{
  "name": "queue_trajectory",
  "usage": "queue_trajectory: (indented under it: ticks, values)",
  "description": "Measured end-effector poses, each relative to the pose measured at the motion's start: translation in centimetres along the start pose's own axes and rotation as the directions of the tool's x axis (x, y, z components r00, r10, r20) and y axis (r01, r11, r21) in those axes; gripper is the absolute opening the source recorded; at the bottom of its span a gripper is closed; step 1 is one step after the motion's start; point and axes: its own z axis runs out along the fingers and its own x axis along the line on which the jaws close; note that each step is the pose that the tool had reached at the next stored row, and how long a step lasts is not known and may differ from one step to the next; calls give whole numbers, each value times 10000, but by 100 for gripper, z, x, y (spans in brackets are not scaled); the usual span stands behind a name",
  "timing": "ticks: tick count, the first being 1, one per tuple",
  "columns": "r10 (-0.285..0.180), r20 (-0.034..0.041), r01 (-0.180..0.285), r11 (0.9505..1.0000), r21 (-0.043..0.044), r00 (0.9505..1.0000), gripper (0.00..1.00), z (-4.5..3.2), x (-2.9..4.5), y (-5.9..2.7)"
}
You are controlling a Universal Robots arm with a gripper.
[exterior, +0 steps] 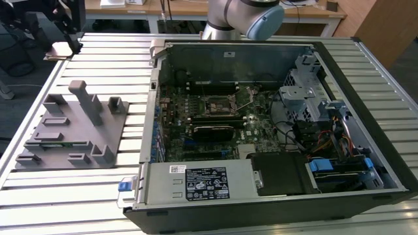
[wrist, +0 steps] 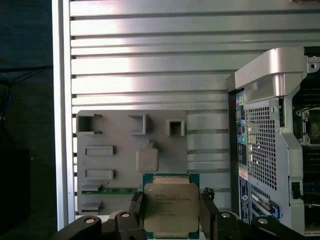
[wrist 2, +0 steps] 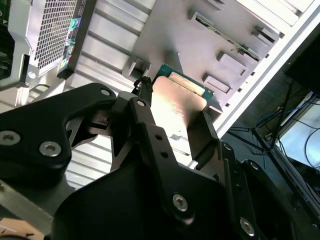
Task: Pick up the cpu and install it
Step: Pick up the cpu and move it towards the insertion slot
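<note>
Cpu (wrist: 171,212) gripped at two opposite edges by the pincer (wrist: 172,202), whose jaws are closed onto it. The metal lid faces the first wrist camera and is seen against the grey holder (wrist: 115,135) on the slatted tabletop (wrist: 150,60). The lid bears lines of fine print (too small to make out). In the second wrist view, black pincer links hide part of the cpu (wrist 2: 177,102). A printed label (exterior: 205,183) lies on the open case (exterior: 365,63).

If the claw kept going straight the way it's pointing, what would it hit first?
Probably the grey holder block: in the first wrist view it lies directly behind the cpu that the claw grips. How far off is unclear.
</note>
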Motion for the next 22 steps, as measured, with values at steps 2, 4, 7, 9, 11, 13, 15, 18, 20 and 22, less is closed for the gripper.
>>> queue_trajectory:
  ticks: [2, 4, 7, 9, 11, 13, 15, 18, 20, 22]
  values:
    - [0, 0, 0, 10000, 0, 10000, 53, 0, -57, 3]
    - [0, -1, 0, 10000, 0, 10000, 53, -1, -117, 5]
    - [-1, 1, 1, 10000, 0, 10000, 53, 0, -189, 9]
    - [-1, 0, 1, 10000, 0, 10000, 53, -1, -235, 11]
    - [0, -1, 0, 10000, 1, 10000, 53, -1, -283, 13]
    - [0, -1, 0, 10000, 0, 10000, 53, -1, -332, 16]
    - [-1, 0, 1, 10000, 0, 10000, 53, -1, -374, 17]
    - [-1, 0, 1, 10000, 0, 10000, 53, -2, -435, 20]
    - [-1, -1, 1, 10000, 0, 10000, 53, -2, -475, 22]
    - [0, 0, 0, 10000, 1, 10000, 53, -2, -519, 24]
